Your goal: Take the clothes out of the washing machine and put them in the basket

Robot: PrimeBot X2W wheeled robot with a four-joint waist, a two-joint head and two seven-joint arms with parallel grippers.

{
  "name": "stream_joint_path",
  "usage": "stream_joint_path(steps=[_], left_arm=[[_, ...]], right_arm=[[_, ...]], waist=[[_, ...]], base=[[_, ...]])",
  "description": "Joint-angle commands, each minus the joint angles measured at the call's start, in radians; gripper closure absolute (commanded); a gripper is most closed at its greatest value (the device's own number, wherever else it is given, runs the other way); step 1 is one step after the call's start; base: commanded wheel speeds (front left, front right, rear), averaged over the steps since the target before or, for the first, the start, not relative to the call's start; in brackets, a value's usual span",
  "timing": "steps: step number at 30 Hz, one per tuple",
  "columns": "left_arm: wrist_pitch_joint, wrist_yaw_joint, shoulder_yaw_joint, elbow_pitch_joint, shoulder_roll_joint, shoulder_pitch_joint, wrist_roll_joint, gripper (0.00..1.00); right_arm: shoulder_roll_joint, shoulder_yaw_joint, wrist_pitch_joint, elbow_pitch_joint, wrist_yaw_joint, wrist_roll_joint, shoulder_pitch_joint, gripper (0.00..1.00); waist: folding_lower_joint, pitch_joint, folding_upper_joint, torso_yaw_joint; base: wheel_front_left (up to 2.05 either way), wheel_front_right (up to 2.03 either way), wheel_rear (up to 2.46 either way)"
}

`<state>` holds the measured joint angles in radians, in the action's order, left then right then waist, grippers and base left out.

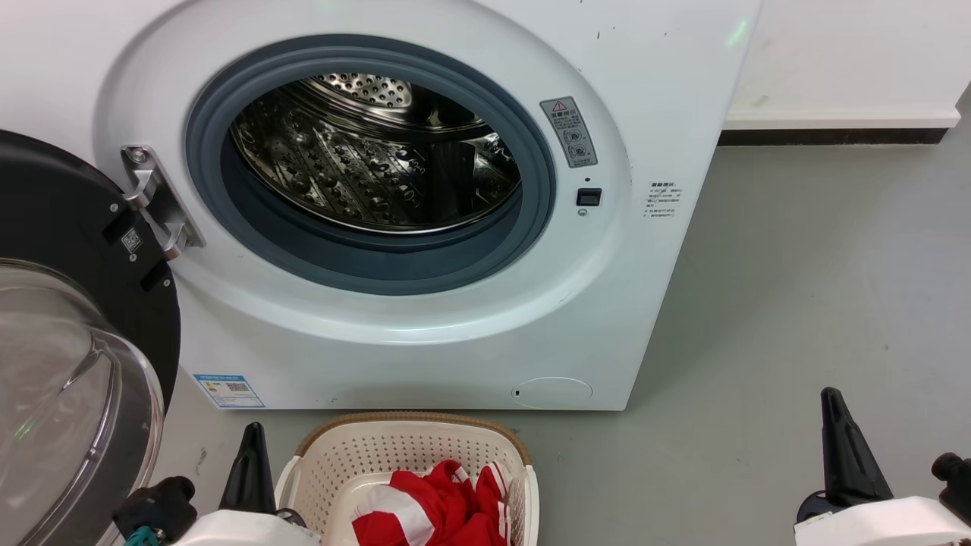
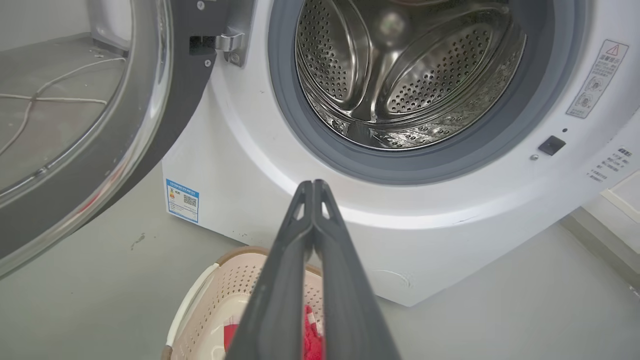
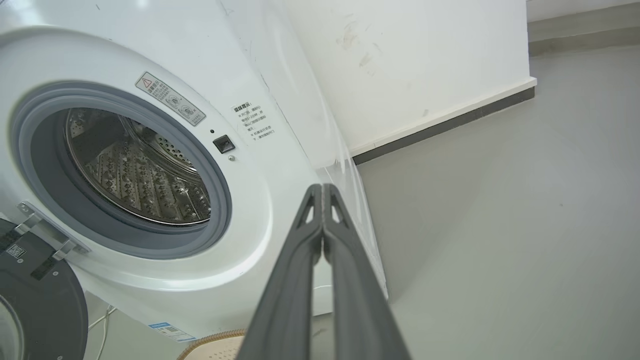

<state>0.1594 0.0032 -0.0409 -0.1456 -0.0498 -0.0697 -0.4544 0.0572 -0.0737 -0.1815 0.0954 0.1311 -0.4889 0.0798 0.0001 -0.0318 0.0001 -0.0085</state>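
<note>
Machine first: the large white front-loading washing machine (image 1: 425, 341) stands with its black-framed glass door (image 1: 68, 326) swung wide at the left. Through that glass the left wrist view shows pale cords (image 2: 50, 95) on the floor (image 2: 500, 300). In front sits the cream perforated plastic basket (image 1: 356, 455), cut off by the frame, holding the crumpled red-and-white garment (image 1: 444, 508). The left gripper (image 2: 312, 184) and right gripper (image 3: 322, 186) each have fingers pressed together, gripping nothing.

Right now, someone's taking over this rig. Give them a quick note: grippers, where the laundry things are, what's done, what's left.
Left gripper: shut, empty, near the basket.
Right gripper: shut, empty, over the floor.
Clothes: red garment lies in the basket, before the washing machine.
Done: drum looks empty, door open.
Left: seemingly nothing to move.
</note>
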Motion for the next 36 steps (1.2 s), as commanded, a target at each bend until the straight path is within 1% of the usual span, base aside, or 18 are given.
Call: stream_joint_path(steps=[1, 16, 36], left_arm=[[-0.004, -0.005, -0.005, 0.01, -0.001, 0.03, -0.026, 1.0], [-0.061, -0.033, -0.02, -0.012, -0.001, 0.063, -0.267, 1.0], [-0.126, -0.064, -0.037, -0.038, -0.001, 0.101, -0.534, 1.0]], right_arm=[[0.009, 0.001, 0.005, -0.01, 0.0, -0.029, -0.032, 1.0], [0.016, 0.005, 0.056, 0.023, 0.0, -0.273, -0.066, 1.0], [0.02, 0.005, 0.118, 0.059, 0.0, -0.539, -0.105, 1.0]], waist=[[0.0, 0.0, -0.0001, 0.0], [0.0, 0.004, -0.0001, 0.001], [0.0, 0.01, -0.0001, 0.003]], base=[[0.0, 0.0, 0.0], [0.0, 0.0, 0.0], [0.0, 0.0, 0.0]])
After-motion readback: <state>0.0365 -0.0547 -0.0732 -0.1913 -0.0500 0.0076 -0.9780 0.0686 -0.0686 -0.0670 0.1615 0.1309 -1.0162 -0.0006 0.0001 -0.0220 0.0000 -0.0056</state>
